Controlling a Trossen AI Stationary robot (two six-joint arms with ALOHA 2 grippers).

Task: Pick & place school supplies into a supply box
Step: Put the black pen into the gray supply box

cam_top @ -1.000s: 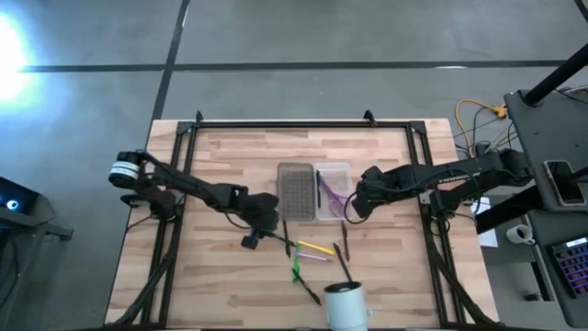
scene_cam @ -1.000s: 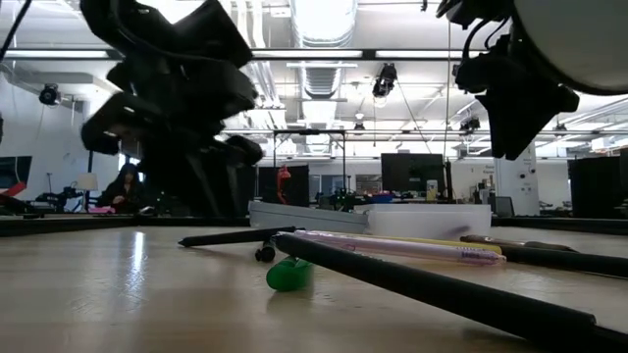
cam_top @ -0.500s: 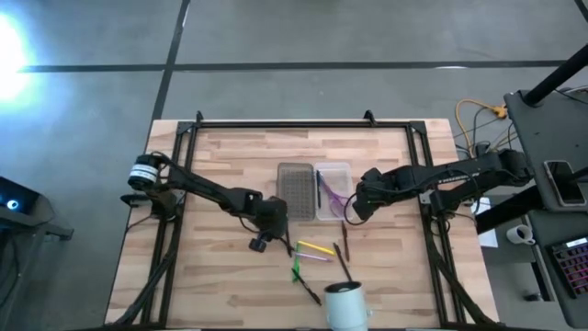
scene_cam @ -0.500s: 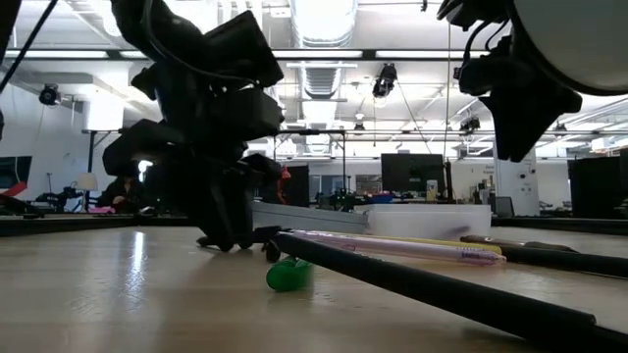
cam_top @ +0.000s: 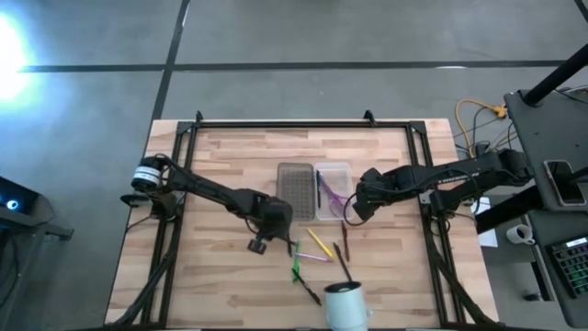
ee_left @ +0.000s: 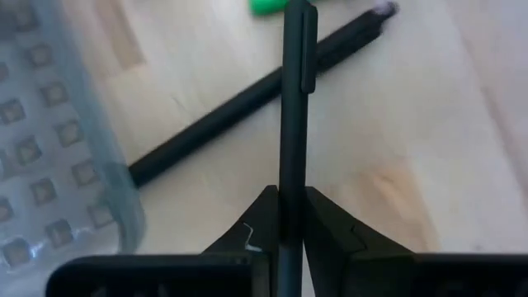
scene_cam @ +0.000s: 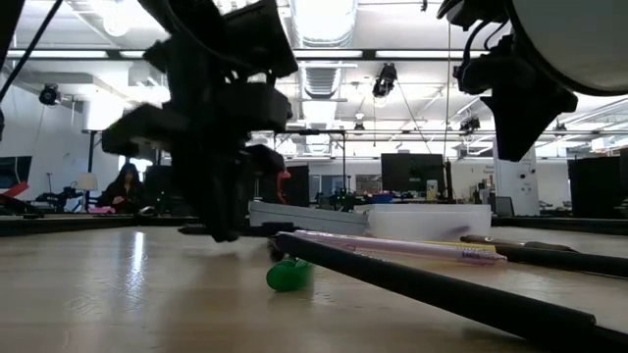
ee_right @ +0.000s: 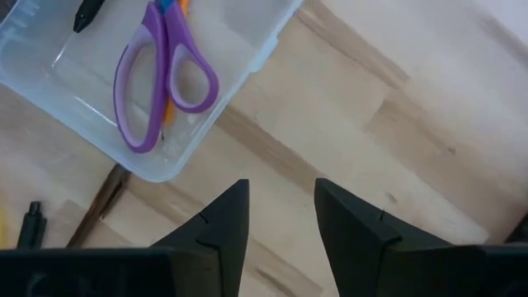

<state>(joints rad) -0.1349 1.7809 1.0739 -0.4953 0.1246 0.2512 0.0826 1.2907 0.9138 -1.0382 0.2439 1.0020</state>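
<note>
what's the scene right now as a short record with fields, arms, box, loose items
left gripper: shut on a dark pen, just in front of the box's mesh half
right gripper: open, empty, beside the clear half of the box
box: open flat, mesh half beside clear half
in box: purple scissors, one dark pen
loose on table: yellow marker, green marker, pink marker, more dark pens
cup: white, front edge of table
</note>
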